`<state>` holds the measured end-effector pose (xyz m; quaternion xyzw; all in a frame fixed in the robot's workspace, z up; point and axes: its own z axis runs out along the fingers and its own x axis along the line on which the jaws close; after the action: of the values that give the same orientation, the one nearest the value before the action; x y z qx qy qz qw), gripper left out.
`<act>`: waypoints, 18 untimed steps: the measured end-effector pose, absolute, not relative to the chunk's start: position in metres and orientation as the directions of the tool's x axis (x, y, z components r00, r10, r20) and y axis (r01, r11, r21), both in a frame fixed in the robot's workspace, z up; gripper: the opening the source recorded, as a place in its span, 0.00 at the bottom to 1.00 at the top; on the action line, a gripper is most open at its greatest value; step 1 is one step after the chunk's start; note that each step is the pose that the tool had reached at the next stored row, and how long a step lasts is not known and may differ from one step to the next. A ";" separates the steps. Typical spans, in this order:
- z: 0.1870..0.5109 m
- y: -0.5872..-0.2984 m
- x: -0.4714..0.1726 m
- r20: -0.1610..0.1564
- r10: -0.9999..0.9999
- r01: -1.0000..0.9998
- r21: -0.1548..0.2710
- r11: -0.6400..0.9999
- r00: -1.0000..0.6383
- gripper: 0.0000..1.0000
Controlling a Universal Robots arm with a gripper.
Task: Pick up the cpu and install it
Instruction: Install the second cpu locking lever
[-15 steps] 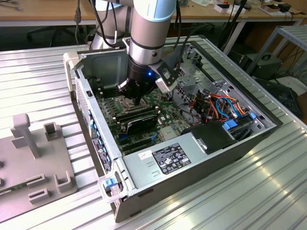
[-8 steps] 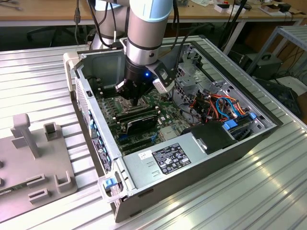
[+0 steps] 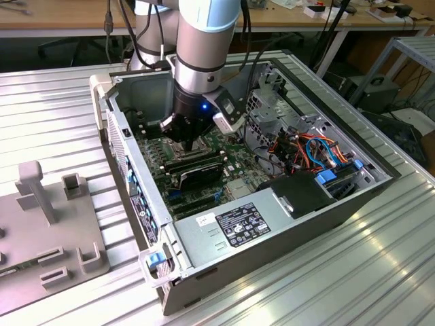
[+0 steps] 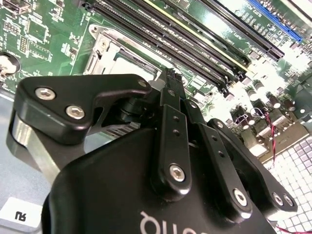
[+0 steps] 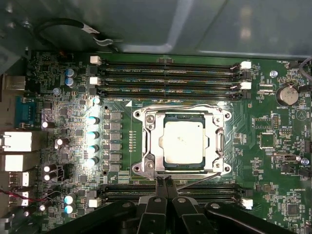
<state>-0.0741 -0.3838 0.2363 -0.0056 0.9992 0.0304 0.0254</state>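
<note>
Okay, your gripper (image 5: pixel 164 181) has its fingers pressed together, holding nothing. It hovers just beside the socket (image 5: pixel 146 146). The cpu (image 5: pixel 184 141) sits seated inside it.

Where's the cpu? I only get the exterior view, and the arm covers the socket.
Observer: In the first wrist view the cpu lies flat in the socket, inside the metal frame.
Operator: Gripper holding anything?
Observer: No. The gripper is shut, fingers together with nothing between them, at the frame's edge.
Operator: Lever latched?
Observer: Cannot tell. A thin lever runs at a slant beside the frame.
</note>
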 end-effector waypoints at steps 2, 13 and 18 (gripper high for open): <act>0.236 -0.385 -0.074 -0.051 -0.010 -0.013 0.061 0.998 -0.999 0.11; 0.234 -0.386 -0.083 -0.053 -0.010 -0.013 0.060 0.998 -0.999 0.11; 0.232 -0.386 -0.086 -0.053 -0.010 -0.013 0.061 0.998 -0.999 0.11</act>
<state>-0.0855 -0.3857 0.2319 -0.0057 0.9992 0.0304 0.0263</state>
